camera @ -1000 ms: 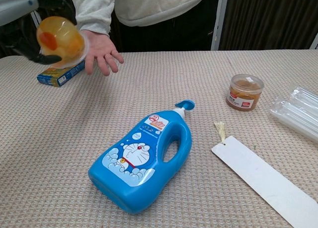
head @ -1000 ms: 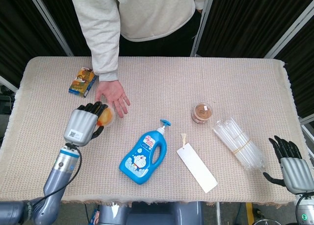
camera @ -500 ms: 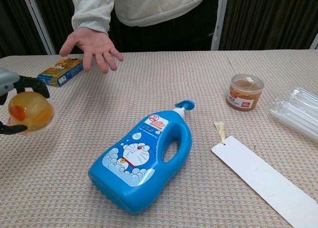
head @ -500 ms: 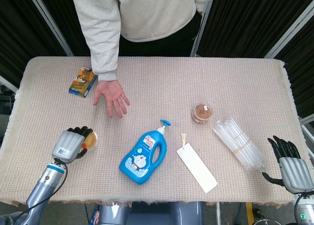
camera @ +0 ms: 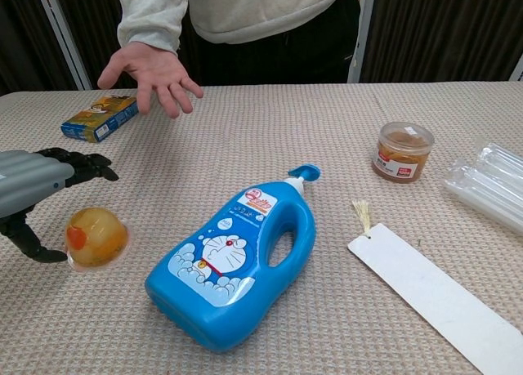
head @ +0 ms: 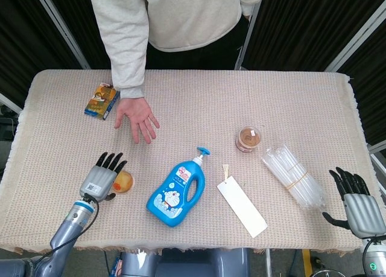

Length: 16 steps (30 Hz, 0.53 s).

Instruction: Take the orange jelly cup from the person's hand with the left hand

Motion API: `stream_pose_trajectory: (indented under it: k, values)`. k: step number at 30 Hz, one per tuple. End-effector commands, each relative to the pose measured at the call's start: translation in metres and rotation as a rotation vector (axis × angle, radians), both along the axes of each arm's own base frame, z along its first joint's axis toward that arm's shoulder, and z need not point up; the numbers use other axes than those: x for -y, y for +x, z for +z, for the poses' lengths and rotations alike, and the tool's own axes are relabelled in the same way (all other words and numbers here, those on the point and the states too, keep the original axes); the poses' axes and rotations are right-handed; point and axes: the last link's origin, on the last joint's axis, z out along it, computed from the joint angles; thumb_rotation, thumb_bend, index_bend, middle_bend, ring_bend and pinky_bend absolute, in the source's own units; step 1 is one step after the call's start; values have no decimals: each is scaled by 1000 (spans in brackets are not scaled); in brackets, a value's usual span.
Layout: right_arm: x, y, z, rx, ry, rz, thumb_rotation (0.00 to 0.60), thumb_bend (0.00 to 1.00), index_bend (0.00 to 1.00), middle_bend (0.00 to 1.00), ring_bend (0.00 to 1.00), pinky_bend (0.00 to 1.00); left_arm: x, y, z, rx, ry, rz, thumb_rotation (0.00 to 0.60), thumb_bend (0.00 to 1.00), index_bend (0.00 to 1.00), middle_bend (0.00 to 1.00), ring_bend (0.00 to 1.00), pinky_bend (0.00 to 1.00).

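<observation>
Jelly cup: the orange jelly cup sat on the table cloth, clear of the person's hand, which hovered empty toward 12 o'clock from it.
My left hand: my left hand lay just at 9 o'clock of the cup, fingers spread; in the chest view the cup sat between thumb and fingers, but I could not tell whether any of them touched it.
My right hand: my right hand hovered open at the table's 4 o'clock corner, holding nothing.
Surroundings: a blue pump bottle lay at 3 o'clock of the cup.
Progress: I judged the handover done, the cup set down; only drawing my hand away seemed left.
</observation>
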Motion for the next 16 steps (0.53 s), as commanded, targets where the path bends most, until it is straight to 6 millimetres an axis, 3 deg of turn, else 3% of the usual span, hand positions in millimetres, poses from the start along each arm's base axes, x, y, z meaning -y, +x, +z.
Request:
stream_pose_trajectory:
  k: [1, 7, 10, 16]
  values:
    - [0, 0, 0, -1, 0, 2, 600, 97, 55, 0, 0, 0, 3, 1, 16, 33, 36, 2, 600, 183, 96, 0, 0, 0]
    - [0, 0, 0, -4, -1, 3, 600, 98, 54, 0, 0, 0, 21, -5, 58, 116, 134, -9, 600, 180, 91, 0, 0, 0]
    - [0, 1, -1, -10, -1, 7, 600, 96, 55, 0, 0, 0, 38, -19, 82, 160, 210, -3, 600, 177, 86, 0, 0, 0]
    - [1, 3, -4, -18, 0, 16, 600, 96, 55, 0, 0, 0, 67, -52, 108, 118, 301, -30, 600, 167, 52, 0, 0, 0]
